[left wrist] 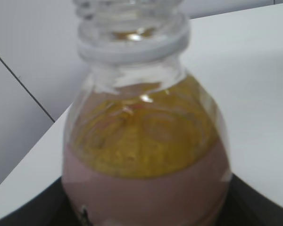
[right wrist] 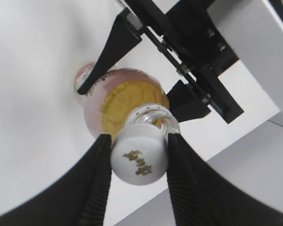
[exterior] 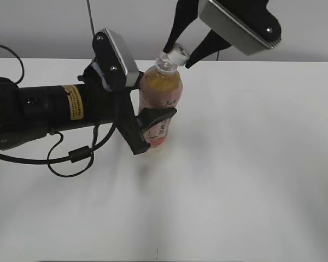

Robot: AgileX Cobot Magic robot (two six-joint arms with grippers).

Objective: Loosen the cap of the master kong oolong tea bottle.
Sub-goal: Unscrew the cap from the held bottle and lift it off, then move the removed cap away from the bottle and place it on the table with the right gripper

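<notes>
The right gripper (right wrist: 139, 162), reaching down from the upper right of the exterior view, pinches the cap (right wrist: 139, 161) between its two black ribbed fingers (right wrist: 95, 181), one pressed to each side of the white disc. In the right wrist view the cap fills the lower centre of the frame, gold lettering showing on its top, and it sits at a slant over the clear threaded neck rather than squarely on it. In the exterior view the same cap (exterior: 179, 53) appears tilted at the top centre of the frame, held at the right gripper's (exterior: 180, 53) dark fingertips.

Below it, the left gripper (exterior: 153, 126) clamps the master kong oolong tea bottle (exterior: 160, 90) around its pink label, one black finger (exterior: 158, 115) wrapping across the front of the label, the arm lying level across the left half of the frame. The bottle is held above the white table (exterior: 251, 180) just left of centre, leaning slightly toward the right. The left wrist view looks straight at the master kong oolong tea bottle (left wrist: 146, 155) from close range: amber tea under the clear shoulder, the pink label rising from the bottom edge, the ribbed neck at the top of the frame, dark finger surfaces at both lower corners. A black cable (exterior: 71, 155) loops beneath the left arm at the left of the exterior view.
</notes>
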